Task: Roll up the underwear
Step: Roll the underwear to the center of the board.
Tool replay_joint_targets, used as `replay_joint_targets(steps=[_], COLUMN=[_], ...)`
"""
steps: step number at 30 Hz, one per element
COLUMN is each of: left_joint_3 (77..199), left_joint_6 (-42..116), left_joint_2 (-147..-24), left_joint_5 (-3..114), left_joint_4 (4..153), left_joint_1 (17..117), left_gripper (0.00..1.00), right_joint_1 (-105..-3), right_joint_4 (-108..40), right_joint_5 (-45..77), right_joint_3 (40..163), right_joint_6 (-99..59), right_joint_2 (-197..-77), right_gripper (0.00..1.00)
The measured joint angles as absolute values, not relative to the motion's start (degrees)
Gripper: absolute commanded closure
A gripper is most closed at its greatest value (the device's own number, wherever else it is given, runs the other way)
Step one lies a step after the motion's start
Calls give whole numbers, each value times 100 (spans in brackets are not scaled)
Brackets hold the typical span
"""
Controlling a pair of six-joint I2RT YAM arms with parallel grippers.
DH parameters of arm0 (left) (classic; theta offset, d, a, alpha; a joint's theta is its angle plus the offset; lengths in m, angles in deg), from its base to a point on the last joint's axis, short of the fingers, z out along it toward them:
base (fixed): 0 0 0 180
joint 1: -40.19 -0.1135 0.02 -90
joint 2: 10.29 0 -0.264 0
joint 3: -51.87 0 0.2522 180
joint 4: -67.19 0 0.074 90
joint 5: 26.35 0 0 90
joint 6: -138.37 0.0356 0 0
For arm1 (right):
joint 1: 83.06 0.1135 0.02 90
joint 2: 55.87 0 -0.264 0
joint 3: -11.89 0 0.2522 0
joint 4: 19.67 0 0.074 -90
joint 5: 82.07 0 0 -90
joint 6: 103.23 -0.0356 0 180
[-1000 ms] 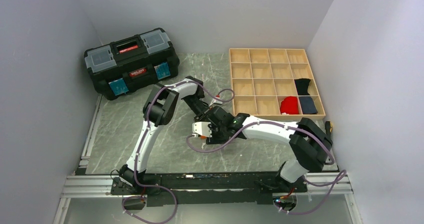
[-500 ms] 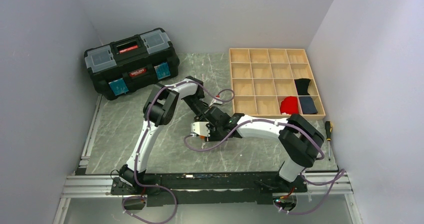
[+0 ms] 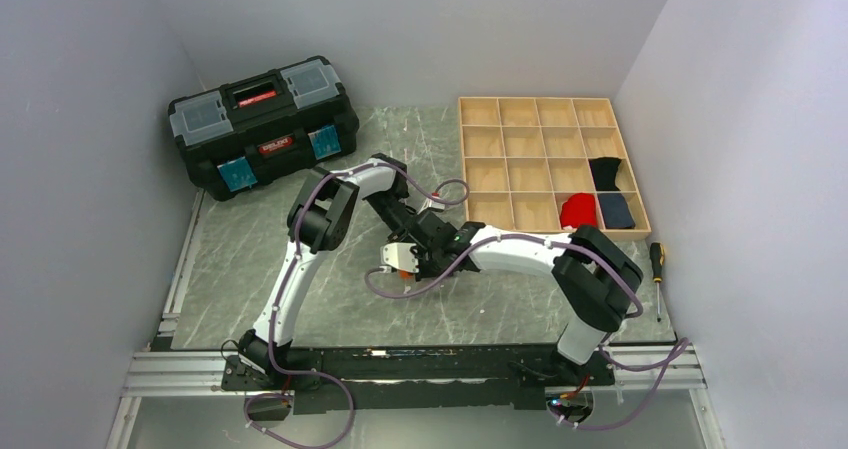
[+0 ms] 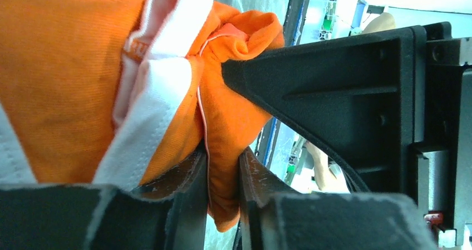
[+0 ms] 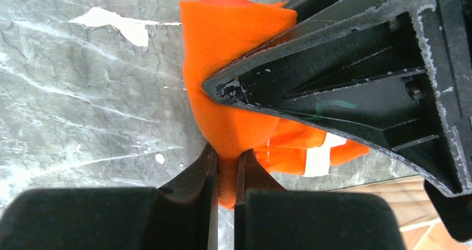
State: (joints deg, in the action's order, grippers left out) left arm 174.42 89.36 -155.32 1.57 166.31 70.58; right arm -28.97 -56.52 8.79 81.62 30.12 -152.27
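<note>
The underwear (image 4: 67, 66) is a bunched bright orange cloth with white trim, lying on the marble table between both grippers. In the left wrist view a fold of it hangs between my left gripper's (image 4: 222, 166) two fingers, which touch it on both sides. My right gripper (image 5: 225, 163) is shut on another orange fold (image 5: 234, 44) just above the table. Each wrist view shows the other gripper's black finger pressed against the cloth. From above, the two grippers (image 3: 408, 249) meet at the table's middle, and only a speck of the underwear (image 3: 403, 276) shows beneath them.
A black toolbox (image 3: 263, 124) stands at the back left. A wooden compartment tray (image 3: 520, 139) at the back right holds a red bundle (image 3: 578, 211), a black one (image 3: 604, 173) and a navy one (image 3: 615, 211). A screwdriver (image 3: 655, 269) lies by the right wall.
The right arm has drawn left, uncovering the screwdriver, and its jaws have closed on the orange fold. The left arm has hardly moved.
</note>
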Motion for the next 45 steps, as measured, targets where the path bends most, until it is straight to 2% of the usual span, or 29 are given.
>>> replay_joint_targets(steps=[5,7,15,24,30,35,45], left_joint_3=[17392,17246,16933,16417,15643,14496,12317], left_joint_6=[8919,8899,8873,8925,8801,8388,8069], left_joint_2=[-15486,-15327,-14782,-14186,-12859,-11176,-8140], left_joint_5=[157,170,697,1176,1357,1497,1997], left_joint_4=[16585,16498,16166,15923,15379,14362,12380], left_joint_1=[7058,7052,6789,5804,4919,4210,4409], left_gripper=[51,48,45,45,43,42,39], right_joint_1=[-2976,-3006,-3111,-3256,-3489,-3828,-4668], right_joint_4=[-5794,-5840,-5886,-6032,-6563,-7372,-9669], right_joint_5=[1032,1096,1284,1561,2103,2818,4484], right_joint_3=[8280,8317,8350,8463,8914,9666,11867], right_joint_6=[2999,2982,2864,2789,2767,2813,3233], right_joint_2=[-15297,-15317,-15323,-15369,-15640,-16167,-17946], right_gripper=[100,100,100,100,100,100,100])
